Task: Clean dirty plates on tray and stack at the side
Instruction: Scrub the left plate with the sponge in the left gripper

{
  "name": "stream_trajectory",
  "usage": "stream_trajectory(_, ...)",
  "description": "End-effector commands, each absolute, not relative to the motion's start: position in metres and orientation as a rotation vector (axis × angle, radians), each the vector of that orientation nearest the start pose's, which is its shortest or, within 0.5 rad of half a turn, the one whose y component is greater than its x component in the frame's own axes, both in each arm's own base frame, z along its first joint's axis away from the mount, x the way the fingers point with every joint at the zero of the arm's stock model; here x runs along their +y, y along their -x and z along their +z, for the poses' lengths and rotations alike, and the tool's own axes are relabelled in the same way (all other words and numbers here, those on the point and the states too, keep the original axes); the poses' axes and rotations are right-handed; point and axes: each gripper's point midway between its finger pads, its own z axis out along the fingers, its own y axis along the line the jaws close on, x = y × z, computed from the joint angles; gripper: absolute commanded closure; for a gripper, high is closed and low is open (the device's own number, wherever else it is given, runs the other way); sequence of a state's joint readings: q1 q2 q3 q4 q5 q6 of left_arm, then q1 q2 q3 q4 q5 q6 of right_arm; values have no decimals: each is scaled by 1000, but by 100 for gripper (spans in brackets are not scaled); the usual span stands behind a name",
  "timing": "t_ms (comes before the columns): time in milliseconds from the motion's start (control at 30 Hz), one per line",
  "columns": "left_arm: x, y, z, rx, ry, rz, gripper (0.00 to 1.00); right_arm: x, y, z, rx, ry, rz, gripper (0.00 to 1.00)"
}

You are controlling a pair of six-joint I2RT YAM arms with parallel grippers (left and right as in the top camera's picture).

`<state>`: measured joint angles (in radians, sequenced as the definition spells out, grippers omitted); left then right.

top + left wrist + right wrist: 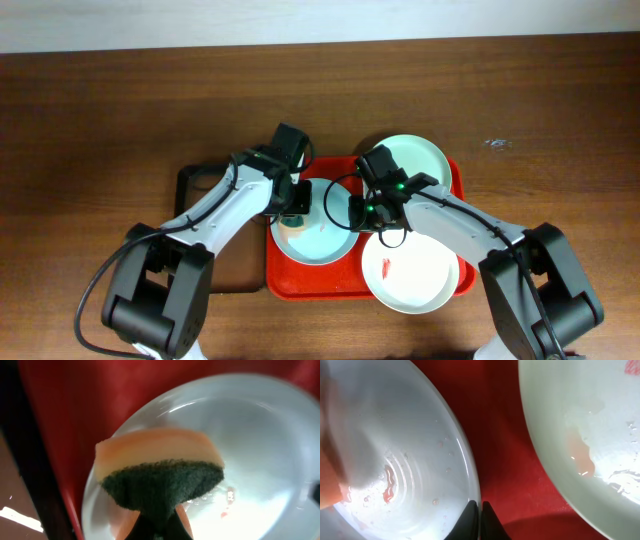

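Observation:
The red tray [312, 282] holds three pale plates. On the left plate [322, 240] my left gripper [293, 213] is shut on an orange sponge with a green scouring face [160, 477], which hovers over or presses the plate's near-left side [250, 435]; small red smears [227, 497] lie beside it. My right gripper [368, 208] is shut on that plate's right rim [472, 495], one finger inside and one outside. A pink smear [389, 487] marks the plate's centre. A second plate [410, 272] with a red smear sits front right. The third plate [412, 160] is at the back right.
A smaller brown tray with a black rim [205, 215] lies just left of the red tray, under my left arm. Bare red tray floor [505, 435] separates the gripped plate from the neighbouring plate [590, 435]. Wooden table surrounds both trays.

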<state>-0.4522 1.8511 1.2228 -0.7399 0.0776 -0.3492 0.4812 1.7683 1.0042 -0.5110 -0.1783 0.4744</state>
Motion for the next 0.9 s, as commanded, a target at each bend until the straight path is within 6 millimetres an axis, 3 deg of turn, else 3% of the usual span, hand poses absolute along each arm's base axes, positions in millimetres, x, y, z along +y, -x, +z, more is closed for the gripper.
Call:
stream_trajectory(0, -163, -322, 16, 2984, -91, -158, 100, 198, -307, 15, 2925, 68, 449, 96)
stream_trajectory(133, -173, -307, -1, 3007, -106, -291, 100, 198, -307, 15, 2925, 68, 449, 96)
stream_trajectory(300, -186, -303, -1, 3011, -120, -407, 100, 198, -307, 15, 2925, 68, 449, 96)
stream_trajectory(367, -211, -296, 10, 3003, -196, -646, 100, 198, -307, 15, 2925, 68, 449, 96)
stream_trajectory(400, -215, -304, 25, 2987, -210, -699, 100, 198, -307, 15, 2925, 68, 449, 96)
stream_trajectory(467, -213, -326, 64, 2933, -243, -688, 100, 198, -307, 15, 2925, 68, 449, 96)
stream_trajectory(500, -207, -340, 80, 2902, -237, -602, 100, 198, -307, 15, 2925, 68, 449, 96)
stream_trajectory(533, -204, -346, 85, 2887, -235, -533, 100, 198, -307, 15, 2925, 68, 449, 96)
stream_trajectory(633, -196, -343, 66, 2915, -253, -365, 100, 198, -307, 15, 2925, 68, 449, 96)
stream_trajectory(800, -192, -335, 7, 3046, -269, -243, 100, 198, -307, 15, 2925, 67, 448, 96)
stream_trajectory(867, -207, -318, -12, 3135, -277, -383, 100, 198, -308, 15, 2924, 68, 449, 96)
